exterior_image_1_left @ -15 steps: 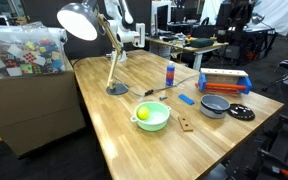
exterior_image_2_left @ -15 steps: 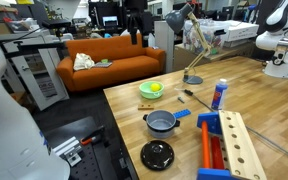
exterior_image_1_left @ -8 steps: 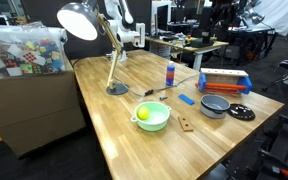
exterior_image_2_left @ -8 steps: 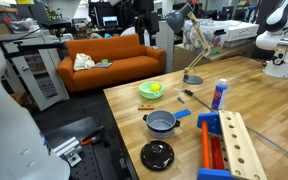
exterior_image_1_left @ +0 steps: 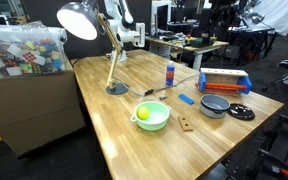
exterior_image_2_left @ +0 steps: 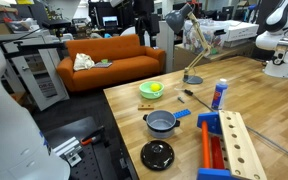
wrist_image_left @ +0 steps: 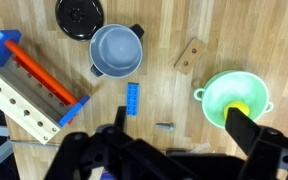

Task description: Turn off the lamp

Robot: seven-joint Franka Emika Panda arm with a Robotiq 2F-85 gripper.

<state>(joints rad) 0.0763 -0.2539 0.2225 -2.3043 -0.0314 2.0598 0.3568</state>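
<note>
The lamp (exterior_image_1_left: 80, 20) stands at the far end of the wooden table, with a silver dome shade, a slanted wooden arm and a round dark base (exterior_image_1_left: 117, 89). The inside of the shade looks bright. It also shows in an exterior view (exterior_image_2_left: 178, 19). The lamp is not in the wrist view. My gripper (wrist_image_left: 179, 135) is open and empty, high above the table, looking down on a green bowl (wrist_image_left: 234, 100). A white arm (exterior_image_1_left: 125, 28) rises behind the lamp.
On the table (exterior_image_1_left: 104, 125) are the green bowl with a yellow ball (exterior_image_1_left: 151, 116), a grey pot (wrist_image_left: 117, 50), its black lid (wrist_image_left: 79, 15), a blue and orange toy rack (wrist_image_left: 29, 85), a blue block (wrist_image_left: 132, 99), a wooden block (wrist_image_left: 191, 54) and a blue bottle (exterior_image_1_left: 170, 73). An orange sofa (exterior_image_2_left: 109, 55) stands beyond.
</note>
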